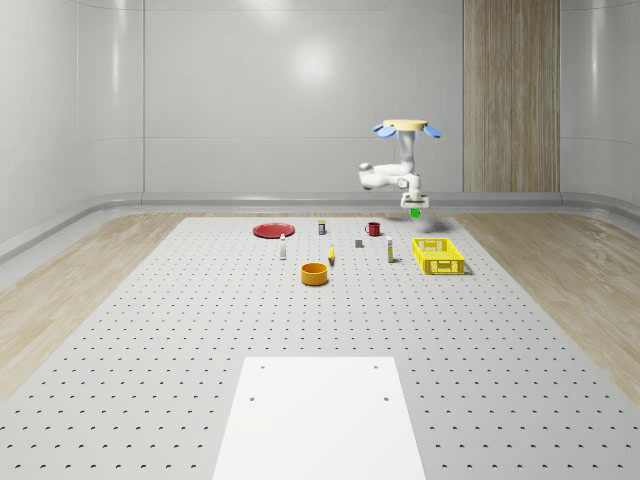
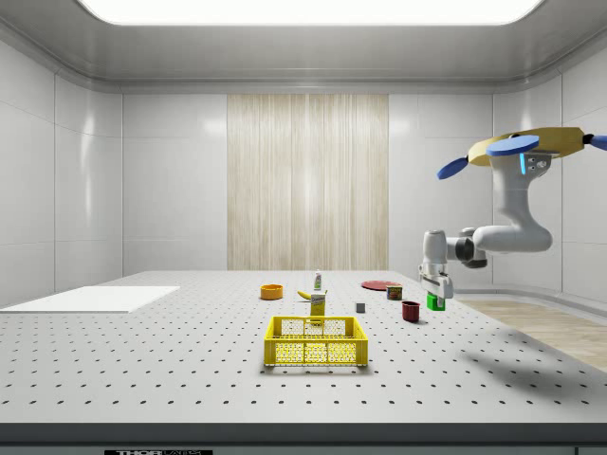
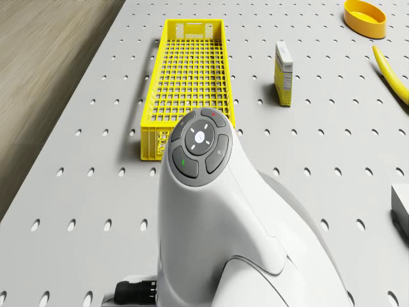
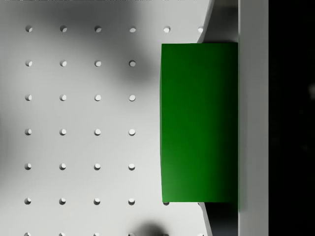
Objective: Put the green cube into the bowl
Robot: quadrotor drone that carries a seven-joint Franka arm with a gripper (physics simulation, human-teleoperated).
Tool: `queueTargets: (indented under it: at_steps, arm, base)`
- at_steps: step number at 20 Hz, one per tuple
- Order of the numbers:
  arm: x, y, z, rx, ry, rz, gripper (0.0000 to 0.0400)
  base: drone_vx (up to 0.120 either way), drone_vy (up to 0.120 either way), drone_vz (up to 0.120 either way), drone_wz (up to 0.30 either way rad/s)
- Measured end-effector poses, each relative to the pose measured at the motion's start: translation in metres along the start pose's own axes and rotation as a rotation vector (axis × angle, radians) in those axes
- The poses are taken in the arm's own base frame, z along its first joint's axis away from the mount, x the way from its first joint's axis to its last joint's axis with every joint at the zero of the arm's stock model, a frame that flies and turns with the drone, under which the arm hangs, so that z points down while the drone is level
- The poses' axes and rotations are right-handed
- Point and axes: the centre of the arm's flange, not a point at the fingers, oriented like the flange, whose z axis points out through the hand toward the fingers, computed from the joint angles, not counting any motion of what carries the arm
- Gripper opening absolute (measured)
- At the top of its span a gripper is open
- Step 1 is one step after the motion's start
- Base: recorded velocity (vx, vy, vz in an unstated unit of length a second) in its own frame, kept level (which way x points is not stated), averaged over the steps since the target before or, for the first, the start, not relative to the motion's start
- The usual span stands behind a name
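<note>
Whole-scene view: drone (image 1: 406, 127) hovers above the tabletop (image 1: 200, 320) beyond the yellow basket (image 1: 438, 256), claw (image 1: 415, 207) closed on the green cube (image 1: 415, 212), held aloft; orange bowl (image 1: 315, 273) sits well apart toward the view's left. Side view: cube (image 2: 434, 301) hangs in the claw (image 2: 435, 296) to the right of the red mug (image 2: 411, 311). Wrist view: cube (image 4: 199, 123) pressed against one finger (image 4: 252, 118), perforated tabletop below.

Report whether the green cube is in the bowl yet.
Not yet: the green cube hangs in the gripper above the table, apart from the orange bowl.
</note>
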Motion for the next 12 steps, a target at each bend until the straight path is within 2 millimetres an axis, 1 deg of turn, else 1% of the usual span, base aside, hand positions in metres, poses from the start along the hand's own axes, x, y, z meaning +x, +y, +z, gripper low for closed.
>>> queueTargets:
  at_steps: [4, 5, 12]
  arm:
    - [0.0, 0.0, -0.0005, 0.0, 0.0, -0.001, 0.025]
    - [0.0, 0.0, -0.0005, 0.0, 0.0, -0.001, 0.025]
    - [0.0, 0.0, -0.0007, 0.0, 0.0, -0.001, 0.025]
  base:
    - [0.12, -0.12, 0.12, 0.0]
    - [0.12, -0.12, 0.04, 0.0]
    - [0.12, -0.12, 0.0, 0.0]
